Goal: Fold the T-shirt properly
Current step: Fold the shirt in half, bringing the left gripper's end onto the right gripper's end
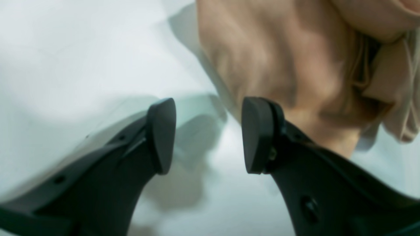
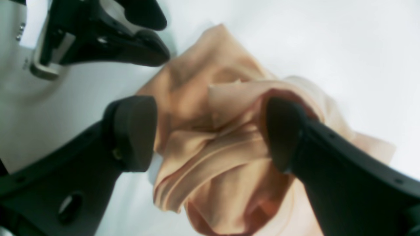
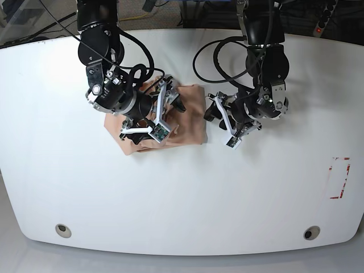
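Note:
The peach T-shirt (image 3: 192, 98) lies crumpled in a small heap on the white table (image 3: 182, 193), left of centre. My right gripper (image 3: 173, 106) hangs over the heap. In the right wrist view it (image 2: 208, 132) is open, with bunched folds of the T-shirt (image 2: 203, 154) between its fingers, and the right-hand fingertip (image 2: 282, 134) sits under a raised fold. My left gripper (image 3: 212, 111) is just off the heap's right edge. In the left wrist view it (image 1: 210, 134) is open over bare table, the T-shirt (image 1: 279, 65) just beyond one finger.
The left gripper (image 2: 131, 42) shows at the top left of the right wrist view, close to the cloth's edge. A red marked rectangle (image 3: 339, 177) is on the table at the right. Two round holes (image 3: 63, 230) (image 3: 310, 232) sit near the front edge. Cables run along the back.

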